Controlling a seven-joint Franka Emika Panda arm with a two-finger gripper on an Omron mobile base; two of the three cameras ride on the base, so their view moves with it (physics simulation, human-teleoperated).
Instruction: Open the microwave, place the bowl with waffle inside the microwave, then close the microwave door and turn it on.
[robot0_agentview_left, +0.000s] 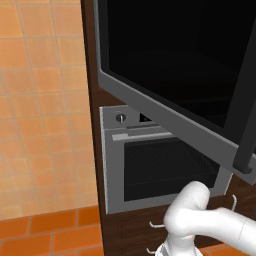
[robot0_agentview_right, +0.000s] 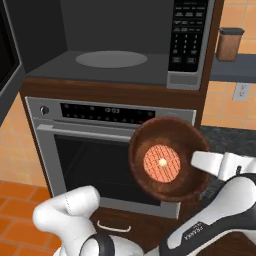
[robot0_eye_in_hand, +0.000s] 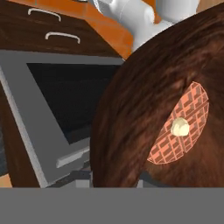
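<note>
The microwave (robot0_agentview_right: 50, 67) stands open above the oven, showing its dark cavity and round glass turntable (robot0_agentview_right: 111, 59). Its keypad (robot0_agentview_right: 187, 35) is on the right side. The microwave door (robot0_agentview_left: 170, 60), black glass in a grey frame with a black bar handle (robot0_agentview_left: 247, 100), is swung out to the left. A brown bowl (robot0_agentview_right: 150, 135) with a round waffle (robot0_agentview_right: 161, 164) and a butter pat hangs tilted in front of the oven, below the cavity. My gripper (robot0_agentview_right: 197, 161) is shut on the bowl's right rim. In the hand view the bowl (robot0_eye_in_hand: 144, 100) and waffle (robot0_eye_in_hand: 192, 109) are close up.
A grey oven (robot0_agentview_right: 100, 150) with a horizontal handle sits under the microwave, also seen below the open door (robot0_agentview_left: 165, 170). Dark wood drawers (robot0_eye_in_hand: 43, 26) lie beneath it. A brown jar (robot0_agentview_right: 230, 44) stands on a shelf at the right. The floor is orange tile.
</note>
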